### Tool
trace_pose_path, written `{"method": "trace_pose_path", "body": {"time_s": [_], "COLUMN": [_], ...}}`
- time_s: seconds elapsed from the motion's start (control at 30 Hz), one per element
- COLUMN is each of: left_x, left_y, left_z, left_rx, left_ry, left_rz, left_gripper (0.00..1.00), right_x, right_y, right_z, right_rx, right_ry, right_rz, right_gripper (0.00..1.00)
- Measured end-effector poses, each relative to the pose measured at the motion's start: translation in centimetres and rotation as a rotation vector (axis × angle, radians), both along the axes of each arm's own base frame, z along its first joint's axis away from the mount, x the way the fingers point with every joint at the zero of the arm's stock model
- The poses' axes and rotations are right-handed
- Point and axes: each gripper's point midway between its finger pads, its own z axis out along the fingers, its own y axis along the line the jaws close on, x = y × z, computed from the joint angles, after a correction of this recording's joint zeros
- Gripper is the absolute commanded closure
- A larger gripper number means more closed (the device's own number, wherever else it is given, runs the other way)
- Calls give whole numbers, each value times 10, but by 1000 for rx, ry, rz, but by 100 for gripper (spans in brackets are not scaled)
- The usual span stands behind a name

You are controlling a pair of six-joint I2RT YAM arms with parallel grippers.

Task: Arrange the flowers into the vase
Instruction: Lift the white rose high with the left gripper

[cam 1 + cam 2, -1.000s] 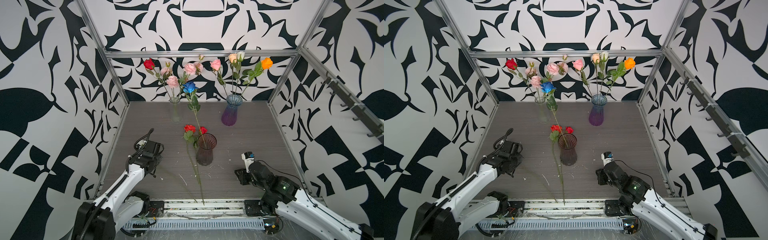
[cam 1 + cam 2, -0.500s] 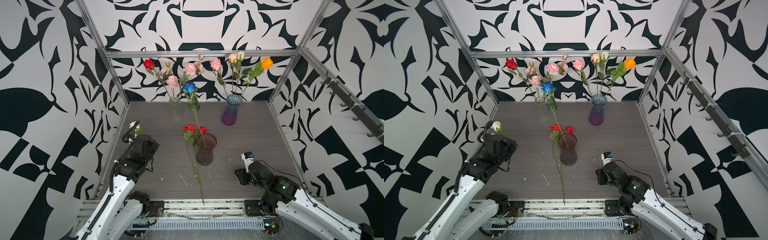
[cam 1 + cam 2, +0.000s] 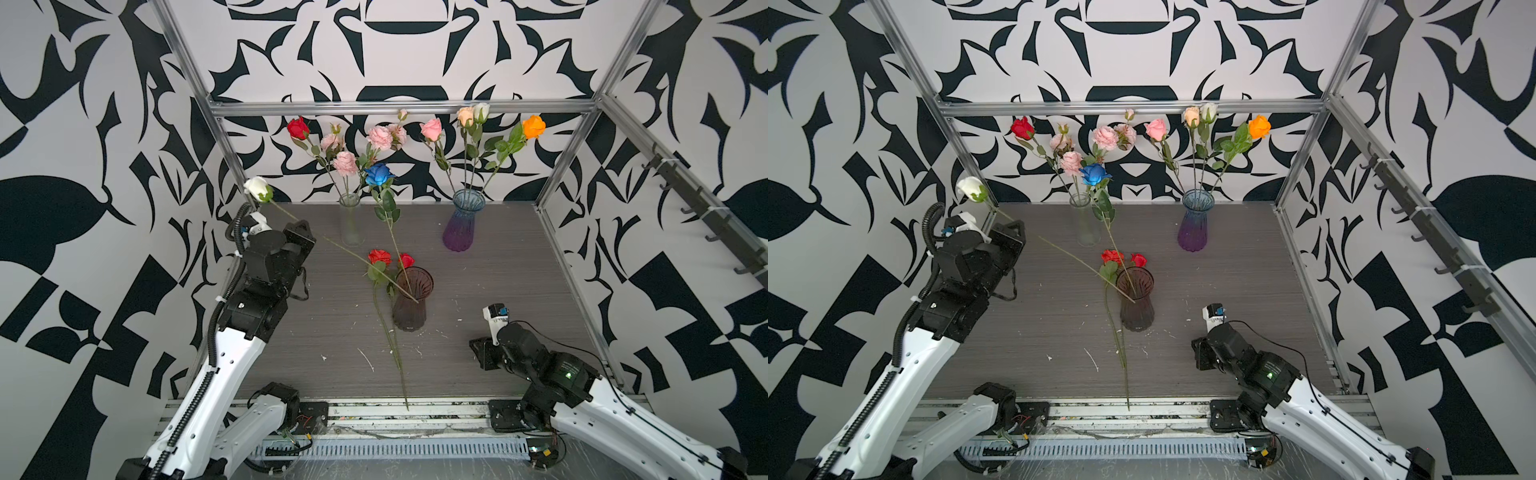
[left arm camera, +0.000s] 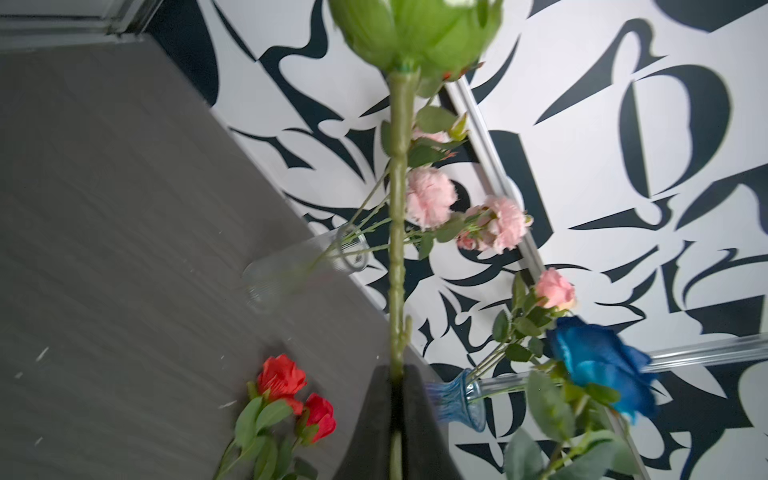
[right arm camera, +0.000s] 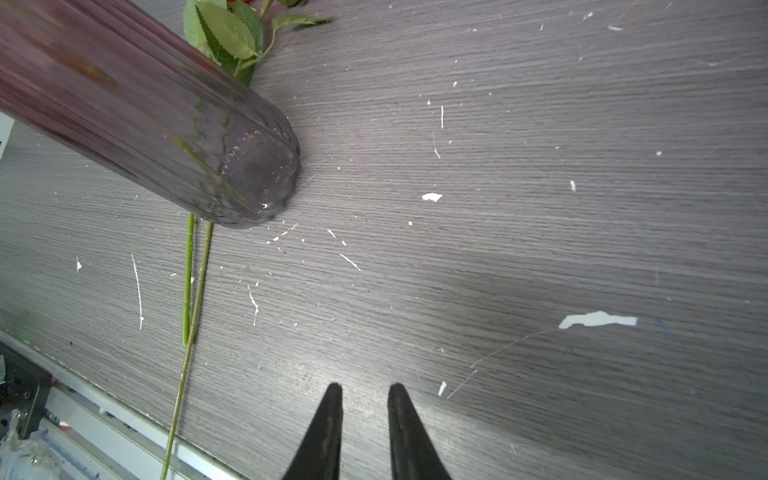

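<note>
Right arm lies low at 5 o'clock; right gripper (image 5: 361,388) narrowly parted, empty. At centre, one dark vase (image 3: 409,307) holds one blue rose (image 3: 378,174); two red roses (image 3: 379,256) lie on the table (image 3: 498,270) beside it. Left arm, raised at 9 o'clock: left gripper (image 4: 397,374) pinches one white rose (image 3: 257,187) (stem tip apparently over the dark rim). Toward 12 o'clock: clear vase (image 3: 351,226), blue-purple vase (image 3: 459,230), both filled.

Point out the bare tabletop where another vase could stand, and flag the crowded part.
Widest bare patch: right side, between the blue-purple vase, the dark vase, the right arm and the side rail. Also bare: front left, between the left arm and the lying red roses. Crowded: around the dark vase, where the stem of the white rose crosses.
</note>
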Motion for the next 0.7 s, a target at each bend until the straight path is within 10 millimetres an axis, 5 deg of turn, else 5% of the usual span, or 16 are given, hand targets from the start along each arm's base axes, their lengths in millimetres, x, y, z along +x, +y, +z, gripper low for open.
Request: {"method": "trace_pose_path", "body": {"time_s": [0.3,0.7], "left_x": [22,23], "left_y": [-11,-28], "left_z": [24,42], "left_rx": [56,212], "left_ry": [-84,-182], "left_rz": [-27,-129], "left_gripper": [97,100], "right_x": [0,0], "right_y": [0,0], "right_z": [0,0], "right_rx": [-1,0], "right_ry": [0,0], "right_rz": [1,1], "right_gripper": [76,76]}}
